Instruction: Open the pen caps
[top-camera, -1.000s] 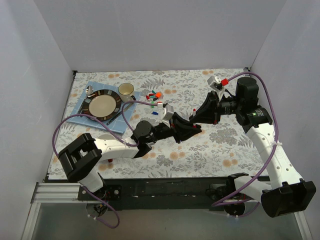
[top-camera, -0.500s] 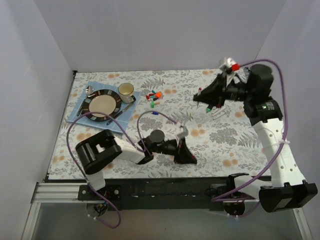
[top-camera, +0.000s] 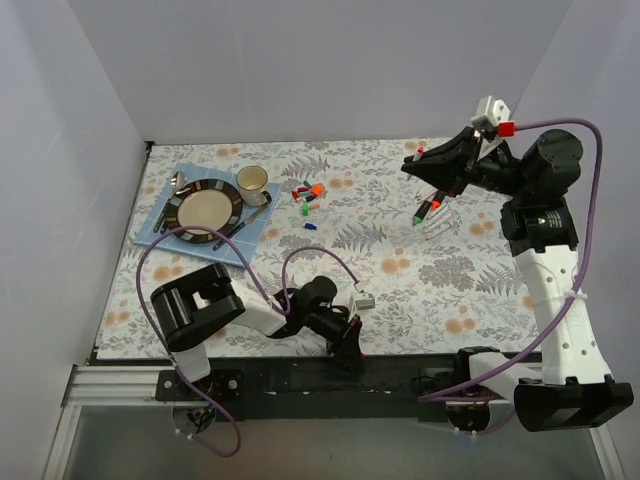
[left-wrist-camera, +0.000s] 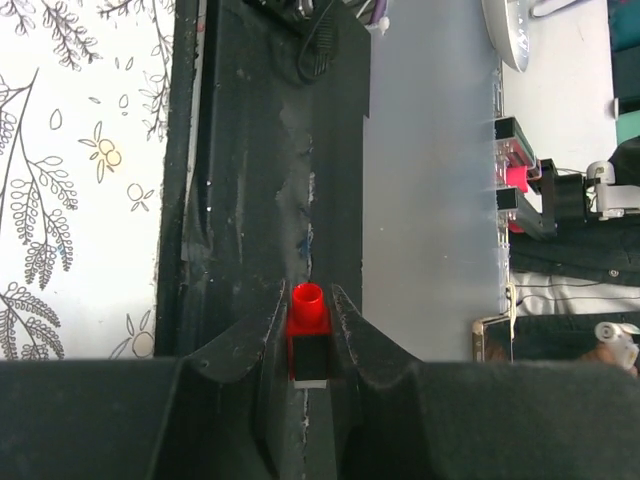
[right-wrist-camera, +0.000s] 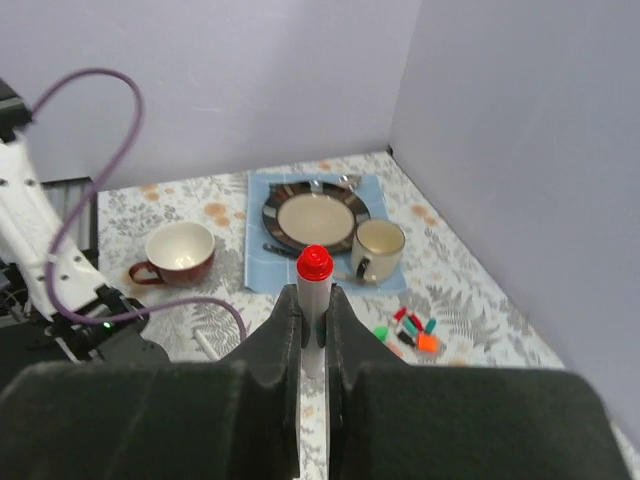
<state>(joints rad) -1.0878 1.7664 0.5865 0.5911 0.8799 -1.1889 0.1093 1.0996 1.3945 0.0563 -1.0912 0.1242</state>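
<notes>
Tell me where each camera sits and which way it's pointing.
Top external: above, behind the bases, looking down on the table; left arm and right arm show.
Left wrist: low, looking over the table's near edge; left gripper shut on red cap.
Right wrist: raised, facing across the table; right gripper shut on pen.
Shared: top and right wrist show the plate.

No text, label, brand, number or sign can be read in any view. The red cap (left-wrist-camera: 307, 305) and the white pen (right-wrist-camera: 314, 300) show no legible print. Gear (left-wrist-camera: 520, 190) beyond the near edge of the table (left-wrist-camera: 80, 200) is too blurred to read.
</notes>
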